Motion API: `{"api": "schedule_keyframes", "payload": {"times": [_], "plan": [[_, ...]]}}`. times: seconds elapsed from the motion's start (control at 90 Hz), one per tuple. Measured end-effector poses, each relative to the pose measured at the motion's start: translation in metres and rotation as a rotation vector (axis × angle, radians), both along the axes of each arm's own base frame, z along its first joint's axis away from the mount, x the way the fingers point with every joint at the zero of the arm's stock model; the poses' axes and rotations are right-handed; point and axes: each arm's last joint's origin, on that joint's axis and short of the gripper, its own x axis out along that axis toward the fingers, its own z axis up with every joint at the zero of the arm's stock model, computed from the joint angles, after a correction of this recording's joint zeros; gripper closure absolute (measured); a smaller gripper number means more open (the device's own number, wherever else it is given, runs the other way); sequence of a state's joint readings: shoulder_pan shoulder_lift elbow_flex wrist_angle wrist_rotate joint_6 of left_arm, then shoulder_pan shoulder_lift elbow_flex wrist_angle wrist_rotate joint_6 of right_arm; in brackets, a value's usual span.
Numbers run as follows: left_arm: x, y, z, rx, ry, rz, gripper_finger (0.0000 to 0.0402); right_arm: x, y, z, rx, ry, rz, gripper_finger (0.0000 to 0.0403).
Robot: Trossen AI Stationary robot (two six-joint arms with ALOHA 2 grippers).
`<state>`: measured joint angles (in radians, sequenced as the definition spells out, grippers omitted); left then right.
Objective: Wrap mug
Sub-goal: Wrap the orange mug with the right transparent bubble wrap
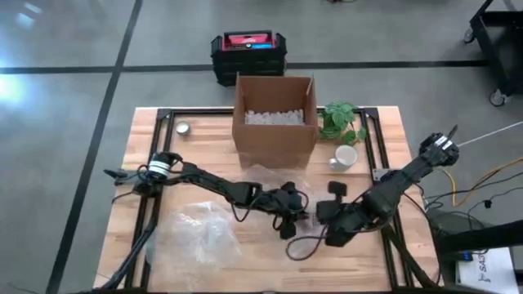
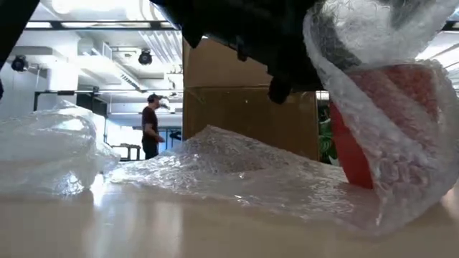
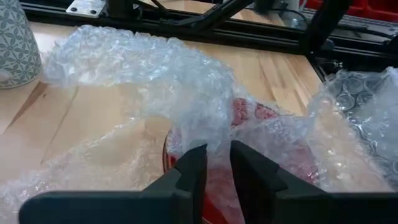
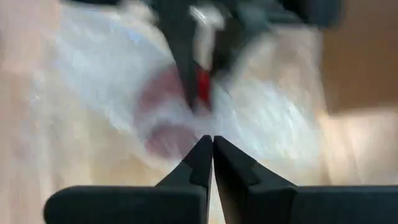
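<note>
Task item: red ceramic mug (image 3: 249, 124), lying at table centre-front, partly covered by a clear bubble-wrap sheet (image 3: 155, 74). In low view the mug (image 2: 373, 122) shows red through the wrap, which is draped over it and trails down to the light wooden tabletop (image 1: 204, 139).

Left gripper (image 3: 216, 163): at the mug, fingers narrow, pinching a fold of the bubble wrap right over the mug. High view puts it (image 1: 288, 214) mid-table, just beside the right arm's head.

Right gripper (image 4: 212, 149): fingers closed tip to tip, nothing seen between them; it points at the wrapped mug from close by. High view places it (image 1: 323, 214) immediately right of the left one.

Judgement, step in hand: pulling the sheet over and around the mug; wrap looks partial, with much loose sheet still spread out toward the brown cardboard box (image 1: 274, 118).

Recommendations:
- Keep left pinch firm on the fold; the film is slick & may slip if pulled fast.
- Right gripper should open & pin or steady the mug before any more pull, else the mug may roll w/ the sheet.
- Draw the sheet low & tight across the mug, not upward; lifting risks tipping it out.
- Watch clearance: the two grippers are very close, collision risk.

Other items: white mug (image 1: 345, 157) & green plant (image 1: 341, 120) near the box, well apart from the work. Second crumpled plastic sheet (image 1: 200, 233) lies at front-left, unused.
</note>
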<state>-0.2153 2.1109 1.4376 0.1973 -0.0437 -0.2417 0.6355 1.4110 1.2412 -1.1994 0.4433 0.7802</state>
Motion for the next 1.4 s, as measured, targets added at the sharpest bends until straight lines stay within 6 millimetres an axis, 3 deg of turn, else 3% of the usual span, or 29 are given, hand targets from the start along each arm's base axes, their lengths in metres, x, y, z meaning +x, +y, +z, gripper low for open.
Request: {"api": "schedule_keyframes", "payload": {"times": [0.122,0.233,0.444,0.689,1.056,1.222,1.4], "plan": [[0.0,0.0,0.0,-0.001,-0.002,-0.001,0.0342,-0.016,-0.013,-0.027,-0.062,0.028,-0.083,0.0403],[0.0,0.0,0.0,-0.001,-0.003,-0.002,0.0342,-0.01,-0.016,-0.05,-0.038,-0.034,-0.052,0.0403],[0.0,0.0,0.0,-0.002,-0.004,-0.003,0.0342,0.013,0.001,-0.041,0.036,-0.256,0.12,0.0403],[0.0,-0.001,0.001,0.004,-0.008,-0.011,0.0342,0.026,0.008,-0.074,0.147,-0.109,0.163,0.0403],[-0.019,-0.008,0.049,-0.017,-0.044,-0.083,0.0342,0.04,-0.001,-0.092,0.134,-0.053,0.115,0.0403],[-0.013,-0.009,0.035,0.004,-0.05,-0.095,0.0342,0.044,-0.004,-0.098,0.13,-0.032,0.122,0.0403],[-0.004,-0.006,0.01,-0.009,-0.016,-0.051,0.0342,0.05,0.0,-0.088,0.143,-0.061,0.16,0.0403]]}}
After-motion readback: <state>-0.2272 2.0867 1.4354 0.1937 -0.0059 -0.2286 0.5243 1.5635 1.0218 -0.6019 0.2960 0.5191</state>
